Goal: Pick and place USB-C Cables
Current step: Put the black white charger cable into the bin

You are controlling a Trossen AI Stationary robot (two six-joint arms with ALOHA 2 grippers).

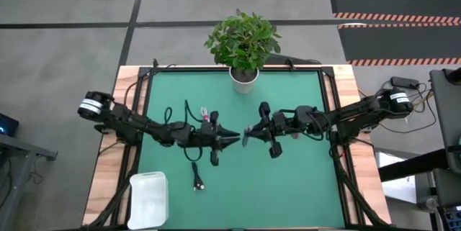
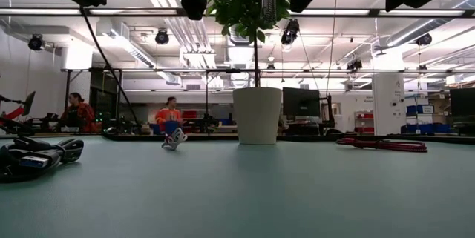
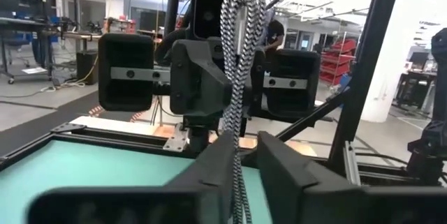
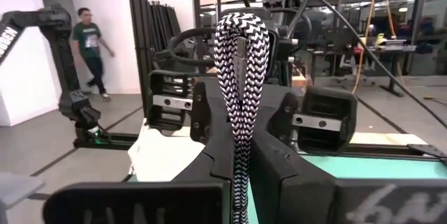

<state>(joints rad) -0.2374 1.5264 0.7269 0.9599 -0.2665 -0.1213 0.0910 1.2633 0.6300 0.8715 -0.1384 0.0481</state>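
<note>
Midair, right gripper [image 4: 241, 155] pinched the braided grey cable [image 4: 241, 77] (light, floppy; best held mid-fold), left gripper [image 3: 241, 155] narrowly flanking it.

Grey floor [image 1: 65, 51], hazard-striped mat [image 1: 396, 15], ceiling strip lights [image 2: 148, 12], red shelving [image 3: 353, 60].

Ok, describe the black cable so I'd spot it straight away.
Find the white box at the green mat's edge on the left arm's side. Just beside it, toward the middle, the black cable lies on the mat. Unlike the braided cable held up at mid-table and the white-and-red cable farther toward the plant, it is plain black.
</note>
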